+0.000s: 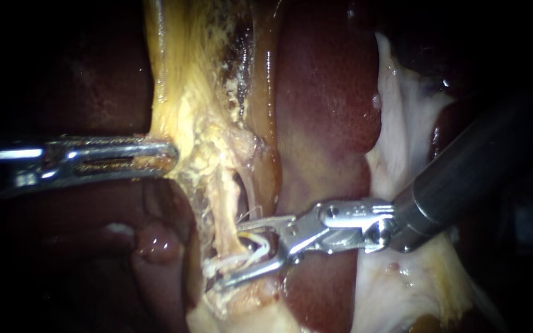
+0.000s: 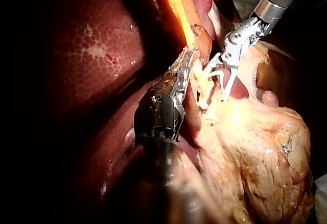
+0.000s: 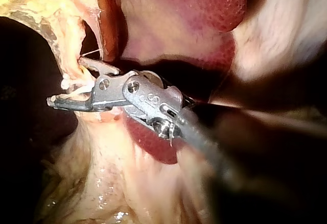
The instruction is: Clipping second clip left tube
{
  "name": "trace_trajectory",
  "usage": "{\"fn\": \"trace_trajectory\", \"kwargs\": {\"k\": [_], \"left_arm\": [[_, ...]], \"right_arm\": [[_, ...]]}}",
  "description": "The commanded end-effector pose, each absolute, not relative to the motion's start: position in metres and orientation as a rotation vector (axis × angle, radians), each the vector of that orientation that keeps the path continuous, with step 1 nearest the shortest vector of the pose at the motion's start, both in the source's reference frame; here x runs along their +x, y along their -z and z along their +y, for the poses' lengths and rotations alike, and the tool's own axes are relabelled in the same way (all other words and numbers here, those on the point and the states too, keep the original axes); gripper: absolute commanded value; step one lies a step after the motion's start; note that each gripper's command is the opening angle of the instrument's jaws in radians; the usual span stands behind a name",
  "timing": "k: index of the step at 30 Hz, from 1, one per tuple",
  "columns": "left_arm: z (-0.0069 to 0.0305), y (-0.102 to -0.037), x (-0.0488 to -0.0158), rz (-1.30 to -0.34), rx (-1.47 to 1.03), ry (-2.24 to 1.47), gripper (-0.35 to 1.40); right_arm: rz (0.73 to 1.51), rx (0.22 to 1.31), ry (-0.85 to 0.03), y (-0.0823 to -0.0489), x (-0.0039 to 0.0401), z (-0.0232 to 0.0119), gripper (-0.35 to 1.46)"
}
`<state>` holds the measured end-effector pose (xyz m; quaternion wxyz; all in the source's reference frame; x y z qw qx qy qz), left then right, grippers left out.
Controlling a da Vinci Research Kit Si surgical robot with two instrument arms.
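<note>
The right instrument [image 1: 228,254], reaching in from the right, stands with its jaws apart and astride the tube [image 1: 226,213], one jaw on either side of it. A small white piece [image 1: 260,245], possibly a clip, shows in the gap, though whether it is seated on the tube cannot be told. From the other side, the left instrument [image 1: 169,154] has its jaws closed on the edge of the yellow fatty tissue [image 1: 186,105] above and appears to draw it sideways, which would keep the tube taut.

The tube lies between that fatty band and the pale mass below, with the dark red liver [image 1: 322,111] just beside it. Its long axis runs nearly up and down in the endoscope view, leaning slightly, and the open jaws cross it close to square.

The step in hand appears to be placement: the jaws are around the tube but not yet squeezed. The next move probably calls for checking that both jaw tips pass clear beyond the tube, then a firm, steady close without twisting.
</note>
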<state>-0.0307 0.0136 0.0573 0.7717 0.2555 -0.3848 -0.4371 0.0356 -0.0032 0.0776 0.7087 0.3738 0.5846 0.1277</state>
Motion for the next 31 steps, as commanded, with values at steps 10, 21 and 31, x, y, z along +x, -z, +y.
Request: {"fn": "trace_trajectory", "kwargs": {"k": [10, 21, 31], "left_arm": [[0.0136, -0.0573, -0.0307, -0.834, 0.554, 0.947, -0.35], [0.0136, -0.0573, -0.0307, -0.834, 0.554, 0.947, -0.35], [0.0136, -0.0573, -0.0306, -0.834, 0.551, 0.949, -0.35]], "right_arm": [[1.3, 0.841, -0.29, -0.0786, 0.0372, -0.0034, 0.41], [1.275, 0.806, -0.319, -0.0784, 0.0357, -0.0025, -0.35], [1.27, 0.804, -0.315, -0.0785, 0.0357, -0.0027, -0.35]]}}
